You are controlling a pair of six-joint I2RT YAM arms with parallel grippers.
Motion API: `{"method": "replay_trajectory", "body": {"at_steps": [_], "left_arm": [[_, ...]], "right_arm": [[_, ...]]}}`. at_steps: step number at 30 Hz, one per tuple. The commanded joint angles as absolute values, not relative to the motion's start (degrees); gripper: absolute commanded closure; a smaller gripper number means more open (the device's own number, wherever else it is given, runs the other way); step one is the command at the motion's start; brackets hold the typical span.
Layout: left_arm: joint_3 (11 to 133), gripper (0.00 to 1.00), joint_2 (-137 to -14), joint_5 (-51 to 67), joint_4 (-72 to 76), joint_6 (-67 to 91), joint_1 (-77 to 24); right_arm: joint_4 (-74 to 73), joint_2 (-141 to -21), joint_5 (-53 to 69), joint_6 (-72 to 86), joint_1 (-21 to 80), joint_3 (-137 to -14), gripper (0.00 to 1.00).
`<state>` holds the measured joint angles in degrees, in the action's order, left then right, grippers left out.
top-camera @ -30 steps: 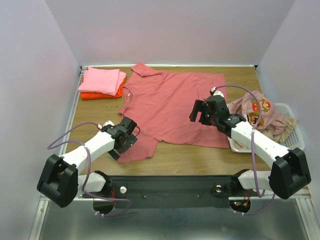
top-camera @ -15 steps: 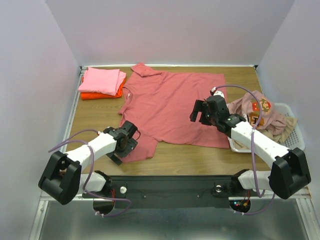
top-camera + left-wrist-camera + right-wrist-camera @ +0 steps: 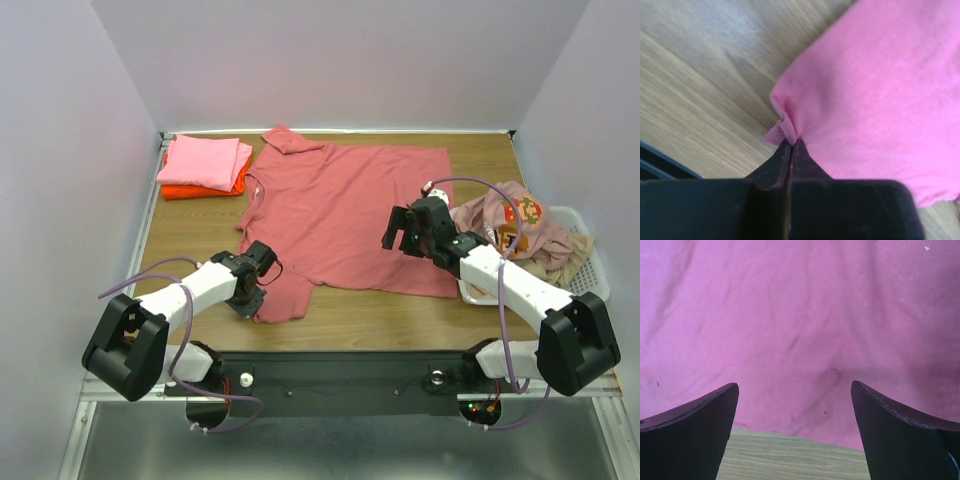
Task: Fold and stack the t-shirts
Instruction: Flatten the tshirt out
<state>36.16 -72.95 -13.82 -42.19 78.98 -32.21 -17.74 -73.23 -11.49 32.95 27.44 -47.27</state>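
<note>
Left claw (image 3: 791, 142) pinching rose-red t-shirt (image 3: 880, 90) sleeve corner, clear only from wrist, right claw (image 3: 794, 385) spread, seemingly hovering over hem

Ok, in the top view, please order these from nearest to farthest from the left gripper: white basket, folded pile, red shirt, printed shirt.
1. The red shirt, mid-table: the left gripper is shut on its sleeve corner.
2. The folded pile, far left corner.
3. The printed shirt and the white basket, right side: too close to call, since the shirt lies on the basket.
</note>
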Motion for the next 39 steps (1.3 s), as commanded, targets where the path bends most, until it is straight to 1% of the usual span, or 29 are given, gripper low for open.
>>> {"method": "replay_trajectory", "body": {"at_steps": [1,7,13,18,23,28,29,32,39], "left_arm": [[35.42,1.0,-73.74,-15.2,-40.25,80.6,-32.52],[35.86,1.0,-72.34,-17.22,-40.6,79.02,-32.52],[37.44,1.0,-69.79,-19.16,-42.36,78.31,-32.52],[37.0,1.0,-67.68,-20.12,-42.27,79.1,-32.26],[38.93,1.0,-68.64,-23.28,-44.12,79.54,-30.24],[39.55,1.0,-69.87,-23.12,-43.51,75.77,-26.46],[39.46,1.0,-69.87,-23.03,-43.16,74.98,-25.41],[39.37,1.0,-68.82,-23.11,-42.28,72.6,-22.95],[39.46,1.0,-68.29,-22.77,-41.84,70.58,-21.89]], "right_arm": [[-17.31,-70.59,-14.76,36.81,27.6,-46.41,0.0],[-19.59,-63.22,-16.87,40.6,27.6,-42.02,0.0],[-21.88,-56.61,-14.86,45.08,27.6,-36.04,0.0],[-25.04,-57.48,-14.94,48.33,27.6,-34.89,0.0],[-27.15,-56.6,-16.0,51.41,27.6,-34.45,0.0],[-30.66,-56.16,-18.45,54.48,27.6,-33.49,0.0],[-31.2,-56.08,-18.89,54.58,27.6,-33.49,0.02],[-34.09,-55.29,-19.24,55.28,27.68,-33.31,0.02],[-38.93,-53.17,-20.48,60.46,27.6,-31.2,0.02]]}}
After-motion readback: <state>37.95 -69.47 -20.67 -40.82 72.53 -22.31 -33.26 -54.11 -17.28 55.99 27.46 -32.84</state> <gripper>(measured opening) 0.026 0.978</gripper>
